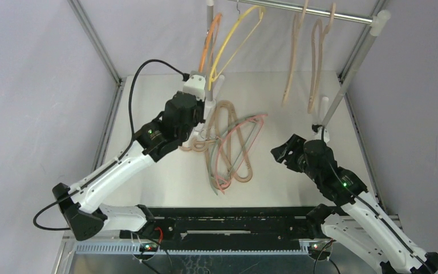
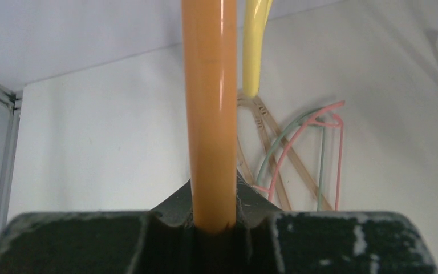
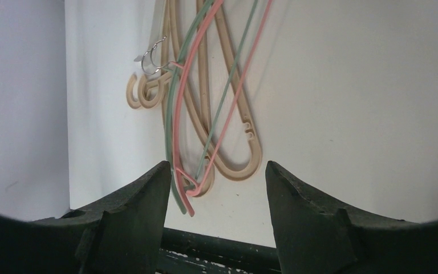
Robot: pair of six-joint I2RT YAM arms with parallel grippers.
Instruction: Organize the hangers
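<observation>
My left gripper (image 1: pixel 198 87) is raised at the back of the table and shut on the shoulder of an orange hanger (image 1: pixel 211 43), whose thick bar (image 2: pixel 210 114) runs straight up between the jaws. A yellow hanger (image 1: pixel 236 37) hangs just to its right. Two beige hangers (image 1: pixel 292 57) hang from the rail further right. On the table lies a pile of beige hangers (image 1: pixel 217 142) tangled with a pink hanger (image 3: pixel 185 114) and a pale-green one (image 3: pixel 174 103). To the right of the pile my right gripper (image 1: pixel 282 153) stands open and empty, with the pile's near end in front of its fingertips (image 3: pixel 162 177).
The silver rail (image 1: pixel 319 11) crosses the top of the scene, with a white joint (image 1: pixel 379 20) and a slanting leg down to the table's right edge. A white post foot (image 1: pixel 219 85) stands beside my left gripper. Grey walls close both sides.
</observation>
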